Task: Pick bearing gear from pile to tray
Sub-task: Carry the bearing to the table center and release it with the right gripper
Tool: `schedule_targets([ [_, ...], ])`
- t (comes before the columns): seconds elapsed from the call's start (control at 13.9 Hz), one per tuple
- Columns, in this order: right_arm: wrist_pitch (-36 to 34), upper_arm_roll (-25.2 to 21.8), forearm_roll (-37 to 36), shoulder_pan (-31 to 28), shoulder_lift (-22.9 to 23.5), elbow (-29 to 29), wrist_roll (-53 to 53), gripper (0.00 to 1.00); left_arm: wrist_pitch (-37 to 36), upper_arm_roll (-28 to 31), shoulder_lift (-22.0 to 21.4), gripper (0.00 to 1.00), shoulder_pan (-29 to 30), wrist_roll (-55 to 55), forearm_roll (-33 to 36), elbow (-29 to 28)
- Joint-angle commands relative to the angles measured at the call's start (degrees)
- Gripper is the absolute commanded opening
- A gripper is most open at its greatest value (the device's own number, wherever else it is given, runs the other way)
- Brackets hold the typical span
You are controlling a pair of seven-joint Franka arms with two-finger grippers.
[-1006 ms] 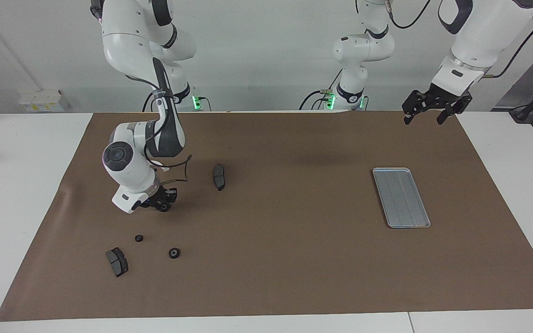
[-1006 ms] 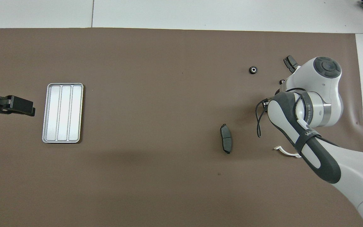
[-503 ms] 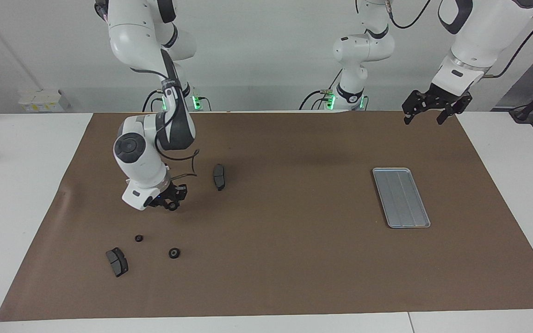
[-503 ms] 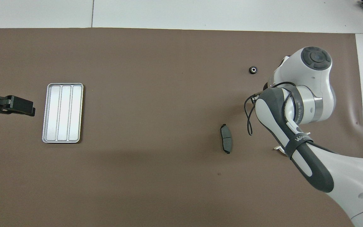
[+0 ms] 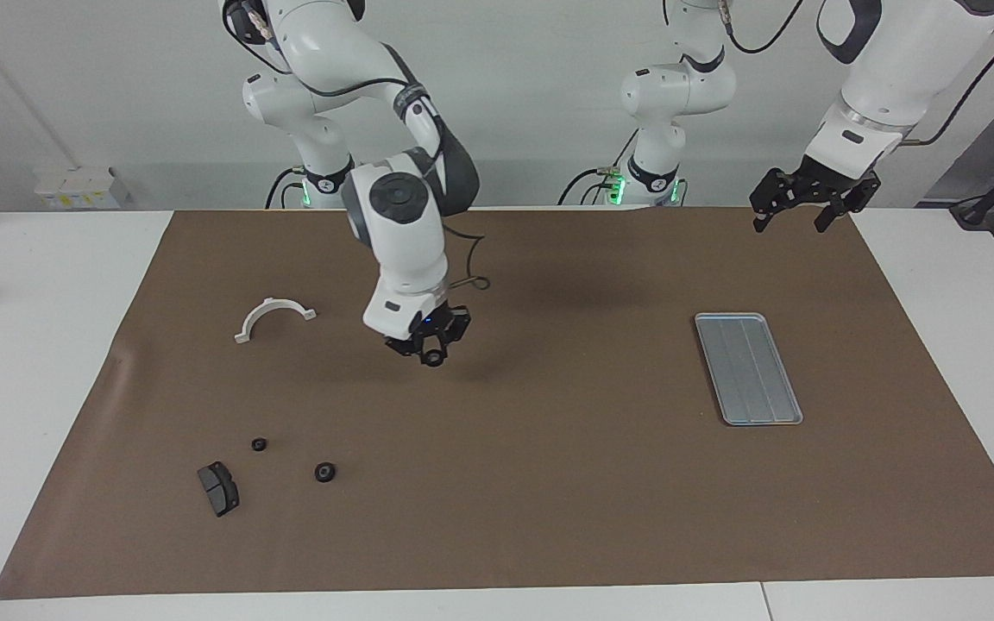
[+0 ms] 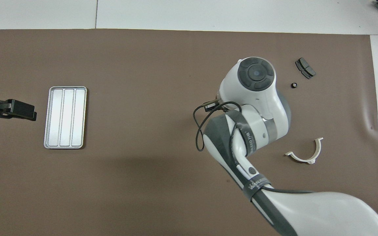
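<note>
- Black gear (image 5: 433, 356) rides pinched in the right gripper's (image 5: 429, 352) jaws, now lifted off the pile (image 5: 266, 461) and carried mid-counter toward the tray (image 5: 747, 368).
- White bracket (image 5: 274, 316) is uncovered; two gears and two pads (image 5: 218, 487) remain.
- Left gripper (image 5: 801, 202) waits, jaws spread, above the mat's corner near the tray.

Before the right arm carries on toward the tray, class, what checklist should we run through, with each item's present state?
1. Bearing gear gripped in right end effector: ok.
2. Grip secure enough for travel: cannot tell.
3. Tray has nothing in it: ok.
4. Brown mat between gear and tray free of parts: ok.
5. Left end effector open, waiting over the mat's edge near the robots, off the path: ok.
</note>
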Motion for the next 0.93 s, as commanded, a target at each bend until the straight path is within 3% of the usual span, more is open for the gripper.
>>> schedule_targets([
  [0.0,3.66,0.51,0.26,2.67,0.63,0.51,4.53,0.0,-0.41,0.02,-1.36,1.0,0.41,0.74,-0.25,-1.23],
  [0.22,10.32,1.3,3.85,6.79,2.38,0.43,8.32,0.0,-0.41,0.02,-1.36,1.0,0.41,0.74,-0.25,-1.23],
  [0.5,21.23,1.3,3.69,12.68,8.88,0.86,13.33,0.0,-0.32,0.02,-1.36,1.0,0.41,0.74,-0.25,-1.23],
  [0.65,21.34,1.3,3.6,13.22,9.15,0.95,13.43,0.0,-0.32,0.02,-1.36,1.0,0.41,0.74,-0.25,-1.23],
  [0.72,20.99,1.39,4.04,13.4,9.15,1.21,13.78,0.13,-0.41,0.02,-1.36,1.0,0.41,0.74,-0.25,-1.23],
  [0.79,20.72,1.39,3.87,13.75,9.24,1.65,14.39,0.45,-0.41,0.02,-1.36,1.0,0.41,0.74,-0.25,-1.23],
  [0.86,20.81,1.39,4.56,14.71,9.24,1.83,15.0,0.85,-0.41,0.02,-1.36,1.0,0.41,0.74,-0.25,-1.23],
])
